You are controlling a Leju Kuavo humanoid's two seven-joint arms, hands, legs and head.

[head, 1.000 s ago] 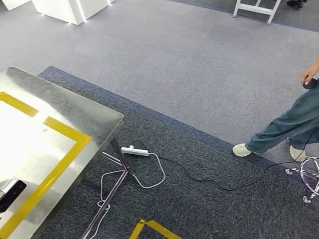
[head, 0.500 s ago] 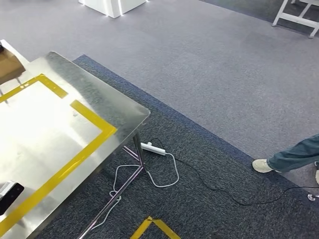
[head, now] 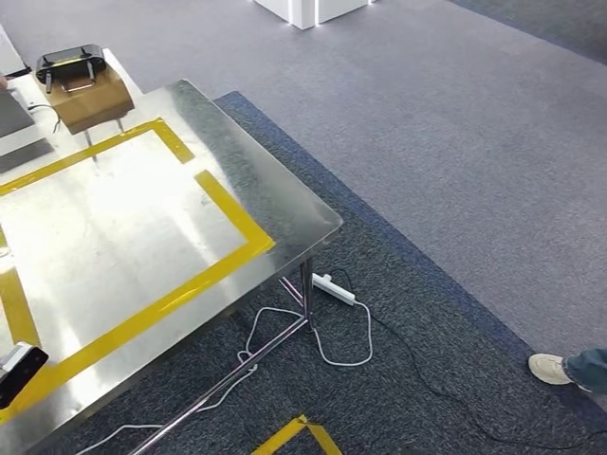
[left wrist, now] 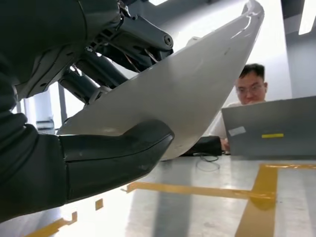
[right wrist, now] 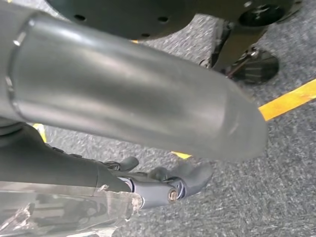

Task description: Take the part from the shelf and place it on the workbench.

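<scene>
My left hand (left wrist: 93,158) grips the part (left wrist: 178,94), a long curved white shell. The thick thumb lies under it and the dark fingers (left wrist: 123,37) reach over its top. The part hangs just above the steel workbench (left wrist: 201,212), which has yellow tape lines. In the head view the workbench (head: 143,227) spreads across the left half, with a yellow taped rectangle (head: 236,223) on it. A dark and white tip (head: 18,368) pokes in at the lower left edge; hand or part, I cannot tell. My right hand (right wrist: 156,183) hangs over the carpet, fingers loosely apart, holding nothing.
A brown box with a black device (head: 82,85) stands at the bench's far edge. A person behind a grey laptop (left wrist: 268,126) sits across the bench. On the carpet lie a white power strip (head: 333,289) and cables; a person's shoe (head: 547,368) is at the right edge.
The camera has turned left: the workbench fills more of the picture, the brown box has come into view, and the person's legs have slid almost out at the right.
</scene>
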